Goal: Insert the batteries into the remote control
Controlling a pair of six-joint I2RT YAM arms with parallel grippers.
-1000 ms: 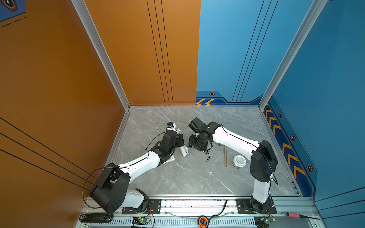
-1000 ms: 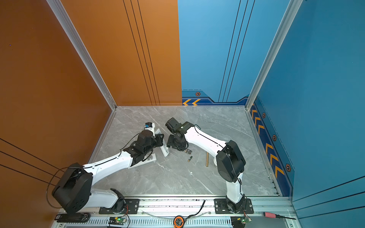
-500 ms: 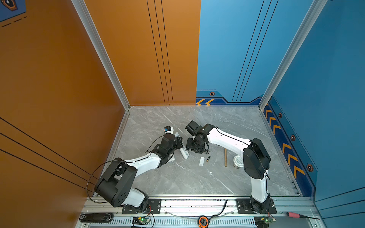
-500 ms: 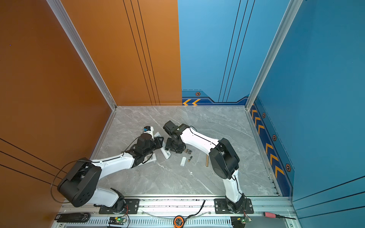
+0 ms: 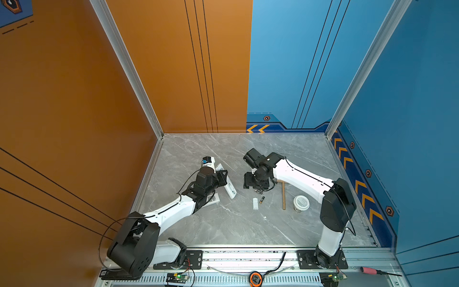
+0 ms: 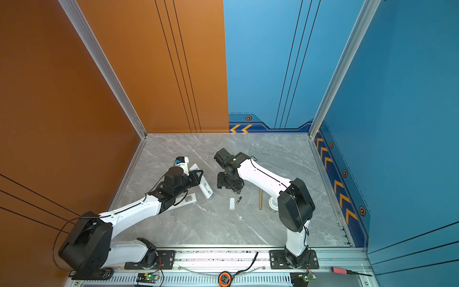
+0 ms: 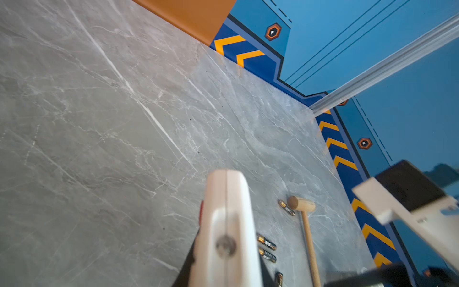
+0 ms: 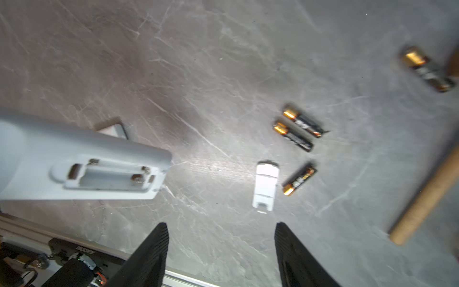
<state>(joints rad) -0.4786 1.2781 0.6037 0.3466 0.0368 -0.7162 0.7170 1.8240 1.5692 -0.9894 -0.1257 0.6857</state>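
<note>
On the grey marble tabletop (image 8: 223,74), your right gripper (image 8: 221,226) hangs wide and empty, nearer the batteries (image 8: 299,181), which lie ahead of its fingertips, the closest slantwise; your left gripper (image 5: 221,177) clamps the remote control (image 8: 82,161), bay (image 8: 109,177) open.

Grey marbled tabletop (image 5: 223,223), four loose batteries (image 8: 303,123), white battery cover (image 8: 265,186) beside one, wooden mallet (image 5: 283,196), white tub (image 5: 301,202), flat white remote (image 5: 213,198).
</note>
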